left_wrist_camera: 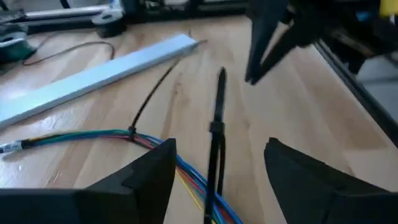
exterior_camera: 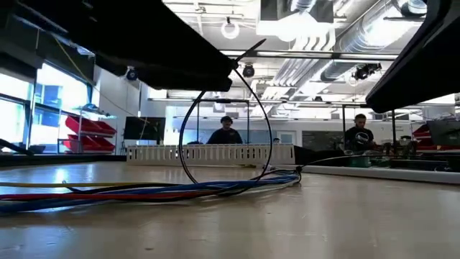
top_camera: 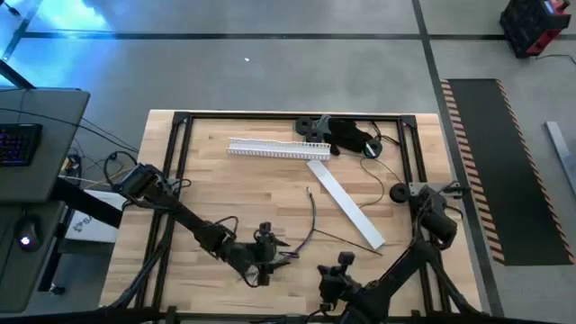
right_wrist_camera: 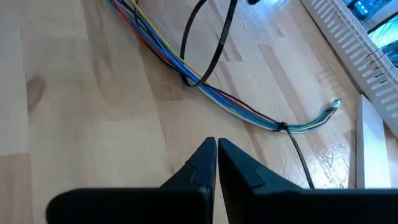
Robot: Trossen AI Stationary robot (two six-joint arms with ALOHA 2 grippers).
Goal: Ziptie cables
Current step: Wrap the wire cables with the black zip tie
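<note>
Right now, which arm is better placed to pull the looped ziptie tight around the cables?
Likely the left. The left gripper is open right over the cables and the ziptie; the right gripper is shut and stands off from the bundle.

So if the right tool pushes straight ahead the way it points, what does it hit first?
Probably the cables: the right tool, its fingers shut, points across bare wood at the bundle where the black zip tie loops it. Depth is unclear, so it might pass above.

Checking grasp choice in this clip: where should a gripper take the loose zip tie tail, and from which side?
Grip the free tail of the zip tie looped round the cables, near its tip, from above: it sticks out clear of the bundle. The left gripper is open astride it.
</note>
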